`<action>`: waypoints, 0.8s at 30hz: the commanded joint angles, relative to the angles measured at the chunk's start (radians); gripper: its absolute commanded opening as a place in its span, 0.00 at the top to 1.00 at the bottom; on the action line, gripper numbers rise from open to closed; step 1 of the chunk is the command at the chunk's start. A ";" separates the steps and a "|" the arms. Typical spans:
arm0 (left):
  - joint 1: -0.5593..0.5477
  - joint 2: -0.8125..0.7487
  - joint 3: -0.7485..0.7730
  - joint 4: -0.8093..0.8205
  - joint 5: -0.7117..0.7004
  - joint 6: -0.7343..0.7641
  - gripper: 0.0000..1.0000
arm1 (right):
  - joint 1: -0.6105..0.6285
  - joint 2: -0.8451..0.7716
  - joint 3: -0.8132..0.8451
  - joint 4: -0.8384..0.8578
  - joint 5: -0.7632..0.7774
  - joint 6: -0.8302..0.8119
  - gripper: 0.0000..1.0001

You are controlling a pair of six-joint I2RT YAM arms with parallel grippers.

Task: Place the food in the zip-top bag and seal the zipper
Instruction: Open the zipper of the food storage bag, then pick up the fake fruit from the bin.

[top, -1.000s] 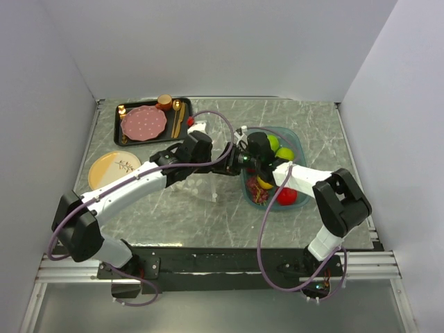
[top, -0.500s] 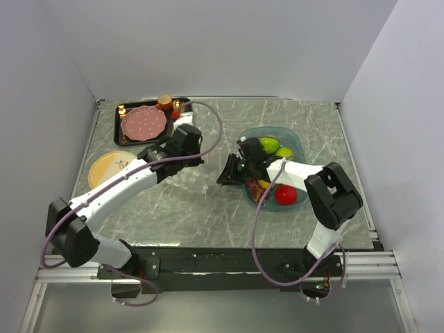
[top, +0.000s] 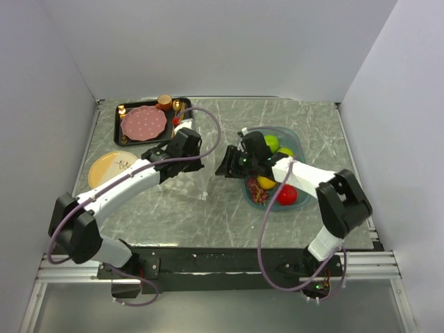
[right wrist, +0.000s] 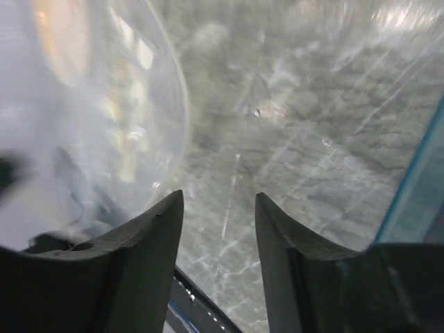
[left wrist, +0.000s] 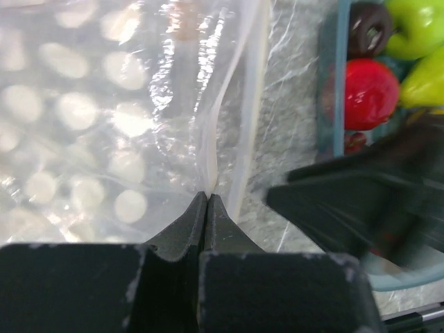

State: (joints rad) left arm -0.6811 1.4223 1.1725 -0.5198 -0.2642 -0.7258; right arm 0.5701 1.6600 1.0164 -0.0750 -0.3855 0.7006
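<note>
The zip-top bag (top: 186, 186) lies clear and crinkly on the marble table between the arms. My left gripper (top: 197, 161) is shut on its edge at the zipper (left wrist: 211, 149), the pale strip running straight ahead of the closed jaws (left wrist: 207, 195). My right gripper (top: 223, 168) hovers beside the bag's mouth, open, with only table between its fingertips (right wrist: 218, 202); the bag (right wrist: 97, 104) bulges to its left. The food sits in the teal tray (top: 300, 143): a green ball (top: 272, 143), a yellow one (top: 266, 182), a red one (top: 286, 195), a dark brown ball (left wrist: 368, 28).
At the back left a black tray (top: 139, 141) holds a pink dotted plate (top: 143, 123) and an orange cup (top: 164, 101). A yellow plate (top: 111, 168) lies left of the left arm. Grey walls close in on both sides.
My right gripper moved a little beside the bag's mouth and opened wider. The left gripper shifted slightly with the bag and stayed shut.
</note>
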 commanded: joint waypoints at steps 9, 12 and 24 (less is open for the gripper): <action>0.003 0.030 0.010 0.072 0.046 -0.008 0.99 | -0.119 -0.332 -0.025 -0.294 0.494 -0.099 0.22; 0.003 0.041 0.012 0.079 0.057 -0.006 0.99 | -0.186 -0.336 -0.080 -0.319 0.467 -0.113 0.20; 0.003 0.038 -0.004 0.103 0.089 0.003 0.99 | -0.223 -0.234 -0.138 -0.305 0.433 -0.177 0.14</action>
State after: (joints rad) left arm -0.6800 1.4696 1.1713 -0.4534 -0.1959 -0.7265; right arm 0.3435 1.3876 0.8684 -0.3996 0.0441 0.5514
